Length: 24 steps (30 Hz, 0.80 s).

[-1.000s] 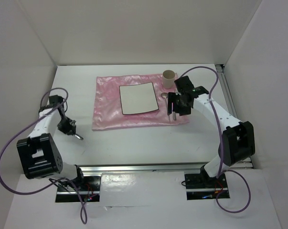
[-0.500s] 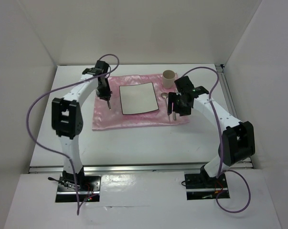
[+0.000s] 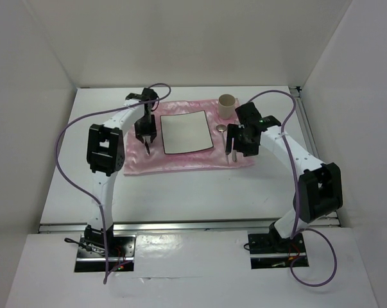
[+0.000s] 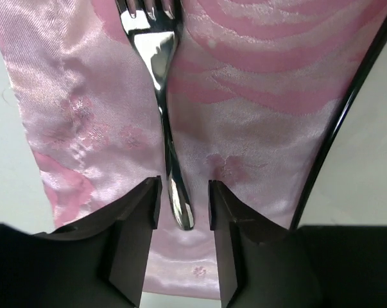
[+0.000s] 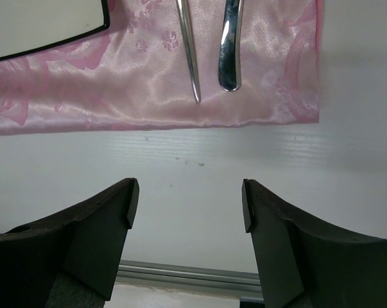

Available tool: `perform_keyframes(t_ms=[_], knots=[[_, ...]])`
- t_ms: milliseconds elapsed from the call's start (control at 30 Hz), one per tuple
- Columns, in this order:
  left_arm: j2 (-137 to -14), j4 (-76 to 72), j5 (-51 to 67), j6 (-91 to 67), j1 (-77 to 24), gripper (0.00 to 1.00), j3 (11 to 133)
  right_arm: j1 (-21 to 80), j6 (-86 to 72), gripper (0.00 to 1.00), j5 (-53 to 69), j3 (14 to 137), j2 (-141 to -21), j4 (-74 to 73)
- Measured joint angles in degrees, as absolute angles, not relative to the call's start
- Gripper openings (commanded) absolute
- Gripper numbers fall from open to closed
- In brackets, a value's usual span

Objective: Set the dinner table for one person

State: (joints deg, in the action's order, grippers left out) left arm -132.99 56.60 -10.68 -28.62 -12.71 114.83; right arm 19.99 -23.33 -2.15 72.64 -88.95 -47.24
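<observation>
The white dinner table (image 3: 180, 192) carries a shiny pink cloth (image 3: 180, 160) with a square white dark-rimmed plate (image 3: 185, 131) on it. My left gripper (image 3: 146, 136) hovers over the cloth just left of the plate. In the left wrist view a silver fork (image 4: 156, 58) lies flat on the cloth (image 4: 244, 96). Its handle end sits between my left gripper's (image 4: 183, 199) open jaws, with a gap on each side. My right gripper (image 3: 238, 144) is open and empty at the cloth's right end. A knife (image 5: 188, 51) and a spoon (image 5: 228, 51) lie there, beyond my right gripper (image 5: 190, 205).
A beige cup (image 3: 227, 106) stands at the cloth's far right corner. The plate's dark rim (image 4: 347, 109) runs close to the right of the left fingers. A silver rail (image 5: 180, 273) edges the near side of the table. White walls enclose the left, back and right.
My left arm swung from the bare table at the left up to the cloth, then came down beside the plate's left edge. The fork now lies on the cloth. The right arm barely moved.
</observation>
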Motion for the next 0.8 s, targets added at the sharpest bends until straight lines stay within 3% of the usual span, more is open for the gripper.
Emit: perform_keyframes(t_ms=[67,233,367,467,700,800], knots=[[-132.99,57.06,-11.05,-28.14,-12.95,0.75,114.91,19.99,-23.53,0.77,-2.22,72.66,-89.08,-47.27],[-132.84,59.61,-11.64,-26.94,-14.09,0.75,117.4,19.99,-24.01,0.8,-2.46,73.21,-89.32,-47.7],[-130.26,61.12,-11.25,-26.13,-14.87,0.75,120.22,19.99,-25.1,0.94,-4.47,74.26,-89.3,-48.82],[-124.2,61.73,-9.54,-25.63,-15.22,0.75,120.27,19.92,-26.92,0.99,-7.79,75.02,-88.86,-49.17],[-98.13,57.06,-5.3,-25.58,-15.31,0.78,107.48,19.03,-30.44,0.99,-12.67,74.83,-82.28,-50.17],[-88.16,55.44,-4.32,-25.63,-15.7,0.79,100.77,18.68,-31.48,0.95,-13.63,73.89,-78.48,-50.24]])
